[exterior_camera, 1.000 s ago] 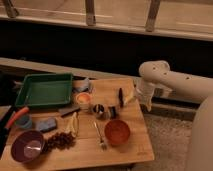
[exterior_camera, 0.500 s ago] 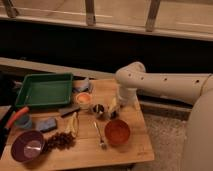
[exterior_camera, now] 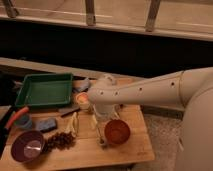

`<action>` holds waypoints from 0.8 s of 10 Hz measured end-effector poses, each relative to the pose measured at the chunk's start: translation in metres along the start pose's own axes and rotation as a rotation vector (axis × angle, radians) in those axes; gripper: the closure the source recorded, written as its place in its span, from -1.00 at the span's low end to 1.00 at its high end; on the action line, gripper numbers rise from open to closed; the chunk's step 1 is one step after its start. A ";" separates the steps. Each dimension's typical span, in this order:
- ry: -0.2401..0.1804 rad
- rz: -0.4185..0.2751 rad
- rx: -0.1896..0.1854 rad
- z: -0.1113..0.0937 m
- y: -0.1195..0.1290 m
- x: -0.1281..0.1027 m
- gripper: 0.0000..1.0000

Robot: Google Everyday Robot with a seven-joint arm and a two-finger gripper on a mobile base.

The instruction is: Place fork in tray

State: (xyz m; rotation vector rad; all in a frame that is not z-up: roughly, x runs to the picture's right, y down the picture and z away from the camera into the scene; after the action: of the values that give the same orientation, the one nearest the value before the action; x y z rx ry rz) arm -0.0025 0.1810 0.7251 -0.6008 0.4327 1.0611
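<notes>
Swung my arm left: gripper [exterior_camera: 103, 114] now above fork [exterior_camera: 99, 135] beside orange bowl [exterior_camera: 117, 131]. Jaws spread, empty (green tray [exterior_camera: 45, 76] waits). Descent next.

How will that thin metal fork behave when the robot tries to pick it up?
Likely stiff and light: the fork is slim metal. Lying flat on the wooden table, it may slide or be hard to get under. The gripper hangs open just above it.
</notes>
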 end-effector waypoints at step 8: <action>-0.001 -0.246 0.027 0.000 0.086 -0.009 -0.60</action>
State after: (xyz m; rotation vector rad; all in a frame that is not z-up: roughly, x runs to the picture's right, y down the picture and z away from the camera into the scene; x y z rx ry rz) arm -0.0838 0.2054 0.7097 -0.6121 0.3613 0.8201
